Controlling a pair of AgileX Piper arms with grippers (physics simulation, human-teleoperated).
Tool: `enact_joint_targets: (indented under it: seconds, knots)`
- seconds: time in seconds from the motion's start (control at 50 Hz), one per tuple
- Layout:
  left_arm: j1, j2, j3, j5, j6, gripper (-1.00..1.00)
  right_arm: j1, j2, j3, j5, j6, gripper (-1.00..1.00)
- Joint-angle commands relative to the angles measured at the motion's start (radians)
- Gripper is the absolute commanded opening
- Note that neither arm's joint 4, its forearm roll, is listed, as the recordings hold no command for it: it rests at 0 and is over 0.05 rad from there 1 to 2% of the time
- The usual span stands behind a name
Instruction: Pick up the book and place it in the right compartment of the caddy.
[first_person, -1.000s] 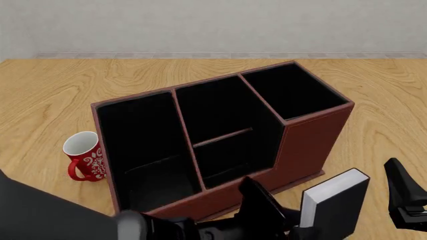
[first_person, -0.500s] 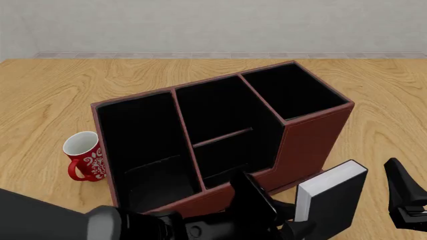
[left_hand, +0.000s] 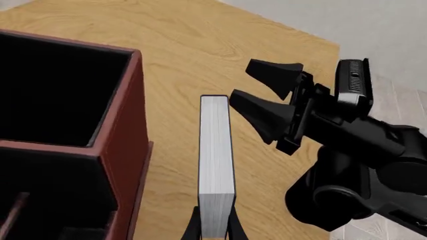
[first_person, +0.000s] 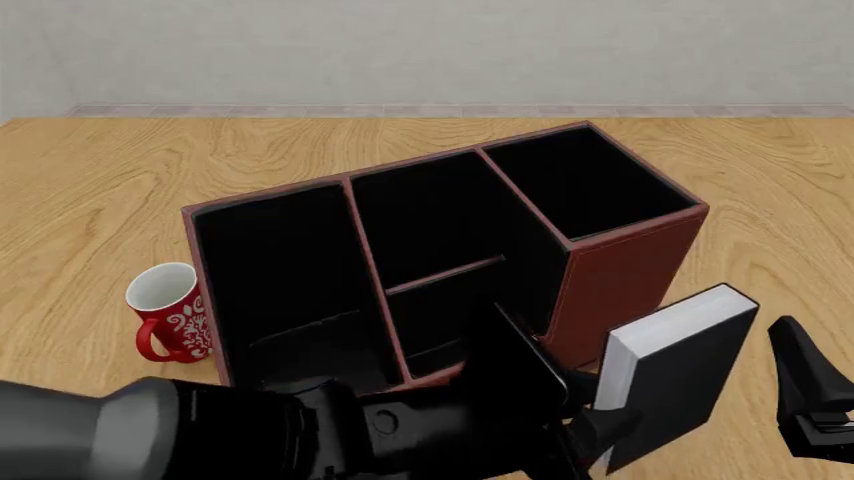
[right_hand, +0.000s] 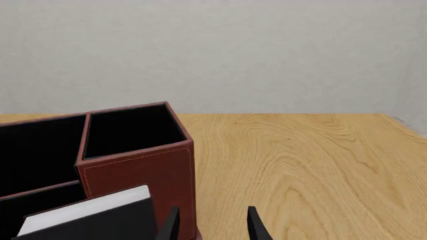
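Left pincer (left_hand: 215, 227): I have it clamped on the book (first_person: 674, 375), one finger on each cover; in my left wrist view only the fingertips (left_hand: 192, 227) show, at the frame edge.
Book: held clear of the tabletop (first_person: 94, 200), standing on end and tilted, white page edges (left_hand: 216, 160) facing my left wrist camera. It sits just off the caddy's right front corner, outside the box.
Left arm (first_person: 200, 435): comes in low across the front view and hides the caddy's front wall below the left and middle sections.
Right pincer (right_hand: 211, 222): fingers parted, nothing between them. I see it just right of the book in the front view (first_person: 807, 385), near but not touching.
Caddy (first_person: 627, 275): reddish-brown, black-lined, set at an angle on the tabletop.
Right compartment (first_person: 587, 180): tall-walled end section; I see only black lining inside, and the book's top is beside its outer wall (right_hand: 143, 172).
Middle section (first_person: 447, 255): holds a cross divider.
Mug (first_person: 171, 312): red with white pattern, upright just beside the caddy's left wall; I cannot tell if they touch.
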Motion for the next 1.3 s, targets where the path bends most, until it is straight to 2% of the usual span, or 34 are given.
enact_joint_targets:
  seconds: [0.02,0.56,1.3]
  knots:
    - [0.016,-0.099,-0.042,0.109,0.062,-1.0,0.0,0.0,0.0,0.0,0.0,1.0]
    - [0.019,-0.197,-0.173,0.314,0.154,-1.0,0.0,0.0,0.0,0.0,0.0,1.0]
    - [0.055,-0.266,-0.429,0.605,0.307,-1.0,0.0,0.0,0.0,0.0,0.0,1.0]
